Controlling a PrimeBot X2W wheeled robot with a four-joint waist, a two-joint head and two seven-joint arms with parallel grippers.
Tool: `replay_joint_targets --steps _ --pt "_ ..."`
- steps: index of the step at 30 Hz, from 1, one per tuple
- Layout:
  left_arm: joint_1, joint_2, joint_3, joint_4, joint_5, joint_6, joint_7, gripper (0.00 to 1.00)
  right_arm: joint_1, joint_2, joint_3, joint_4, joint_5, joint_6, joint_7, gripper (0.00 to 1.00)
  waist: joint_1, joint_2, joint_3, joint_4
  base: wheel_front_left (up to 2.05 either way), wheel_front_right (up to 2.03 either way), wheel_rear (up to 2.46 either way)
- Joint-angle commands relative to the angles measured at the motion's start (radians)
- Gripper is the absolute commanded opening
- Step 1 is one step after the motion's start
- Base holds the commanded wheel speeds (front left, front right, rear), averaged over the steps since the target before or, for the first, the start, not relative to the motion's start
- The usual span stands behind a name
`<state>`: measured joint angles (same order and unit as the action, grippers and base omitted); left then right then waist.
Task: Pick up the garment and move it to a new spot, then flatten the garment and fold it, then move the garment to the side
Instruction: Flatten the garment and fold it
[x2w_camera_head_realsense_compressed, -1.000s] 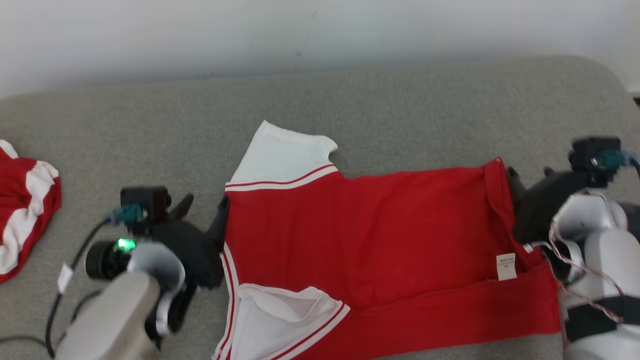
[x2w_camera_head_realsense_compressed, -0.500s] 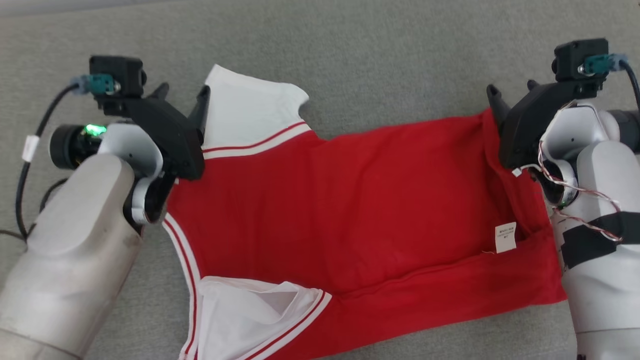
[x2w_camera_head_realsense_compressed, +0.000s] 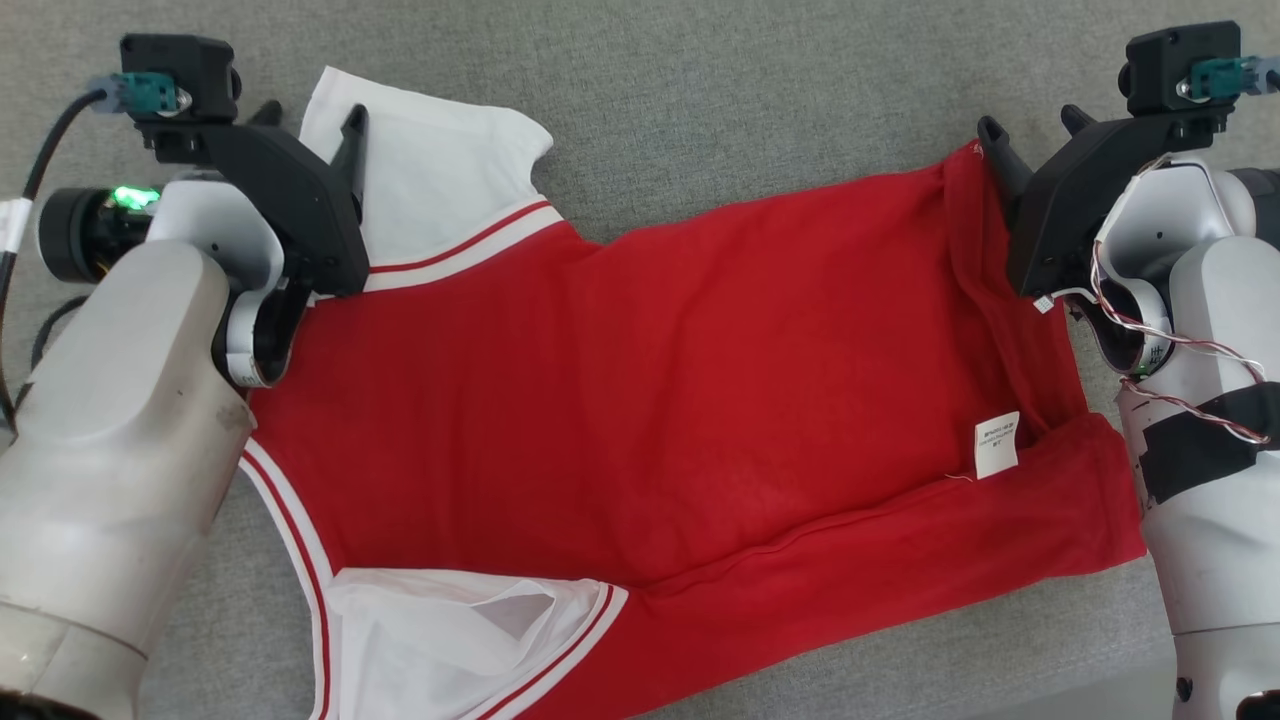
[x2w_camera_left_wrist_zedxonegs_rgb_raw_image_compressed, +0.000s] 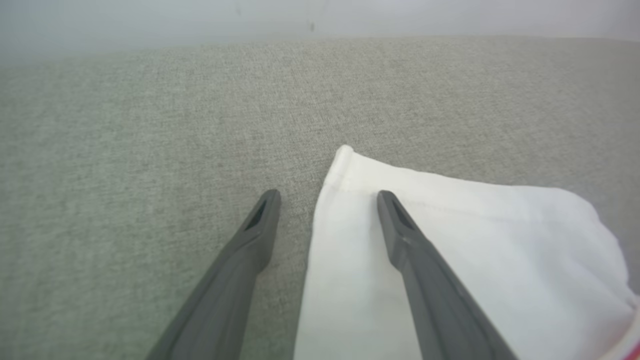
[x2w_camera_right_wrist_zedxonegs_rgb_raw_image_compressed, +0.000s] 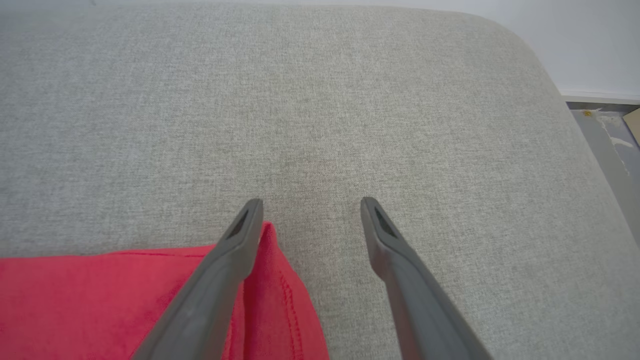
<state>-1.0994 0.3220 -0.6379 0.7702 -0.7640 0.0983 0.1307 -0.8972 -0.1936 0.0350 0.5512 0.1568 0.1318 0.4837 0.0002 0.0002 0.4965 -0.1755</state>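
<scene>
I saw the garment, a red shirt with white sleeves and red-and-white striped trim, spread sideways on the grey cushion. It lay between the two arms, collar end toward the robot's left and hem toward its right. A strip along the near edge was folded over.

The only writing I found was on a small white tag sewn inside near the hem. It carried a few lines of print, too small for me to read. I made out no brand or logo on the fabric.

The left gripper stood wide open and held nothing. In the left wrist view one finger was over the far sleeve, the other was over bare cushion, and the sleeve's edge ran between them. The near sleeve lay rumpled at the bottom of the head view.

The right gripper was likewise spread fully and empty. It straddled the far hem corner, one finger over red cloth and the other over cushion. I could not tell whether any finger touched the cloth.
</scene>
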Motion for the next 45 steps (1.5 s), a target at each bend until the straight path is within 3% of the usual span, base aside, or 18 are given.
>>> replay_joint_targets --steps 1,2,3,4,8,19,23,30,44,45 --pt "-0.014 0.000 -0.004 0.019 0.007 0.002 -0.006 1.00 -0.008 -0.009 0.010 0.003 0.010 -0.003 -0.004 1.00 -0.0002 -0.0002 0.010 -0.006 0.00 0.00 0.00" --pt "-0.016 -0.005 -0.005 0.026 0.003 0.000 -0.002 1.00 -0.009 -0.014 0.015 0.004 0.013 -0.003 -0.004 1.00 -0.0002 -0.0002 0.012 -0.005 0.00 0.00 0.00" --pt "-0.017 -0.010 -0.007 0.035 0.001 -0.002 0.002 0.47 -0.011 -0.017 0.018 0.004 0.020 -0.003 -0.003 1.00 -0.0002 -0.0002 0.014 -0.004 0.00 0.00 0.00" --pt "-0.020 -0.014 -0.011 0.041 0.001 -0.005 0.004 0.00 -0.014 -0.020 0.028 0.003 0.030 -0.003 0.003 1.00 -0.0002 -0.0002 0.016 -0.002 0.00 0.00 0.00" --pt "-0.019 -0.028 -0.015 0.057 -0.007 -0.008 0.011 0.00 -0.013 -0.041 0.050 -0.005 0.061 -0.003 0.006 1.00 -0.0002 -0.0002 0.019 0.006 0.00 0.00 0.00" --pt "-0.013 -0.103 -0.045 0.081 0.009 -0.006 -0.056 0.00 0.098 -0.220 0.104 -0.173 0.210 -0.003 0.046 1.00 -0.0002 -0.0002 0.002 0.051 0.00 0.00 0.00" --pt "-0.022 -0.115 -0.047 0.093 0.003 -0.010 -0.066 0.00 0.130 -0.246 0.126 -0.215 0.245 -0.003 0.078 1.00 -0.0002 -0.0002 0.002 0.054 0.00 0.00 0.00" --pt "-0.030 -0.120 -0.054 0.114 0.001 -0.020 -0.075 0.00 0.150 -0.226 0.153 -0.214 0.264 -0.003 0.083 1.00 -0.0002 -0.0002 0.004 0.056 0.00 0.00 0.00" --pt "-0.046 -0.130 -0.063 0.141 -0.003 -0.033 -0.092 0.00 0.068 -0.206 0.237 -0.065 0.260 -0.003 0.049 1.00 -0.0002 -0.0002 0.026 0.084 0.00 0.00 0.00" --pt "-0.047 -0.132 -0.064 0.143 -0.004 -0.035 -0.094 0.00 0.064 -0.208 0.247 -0.055 0.259 -0.003 0.052 0.89 -0.0002 -0.0002 0.028 0.086 0.00 0.00 0.00"
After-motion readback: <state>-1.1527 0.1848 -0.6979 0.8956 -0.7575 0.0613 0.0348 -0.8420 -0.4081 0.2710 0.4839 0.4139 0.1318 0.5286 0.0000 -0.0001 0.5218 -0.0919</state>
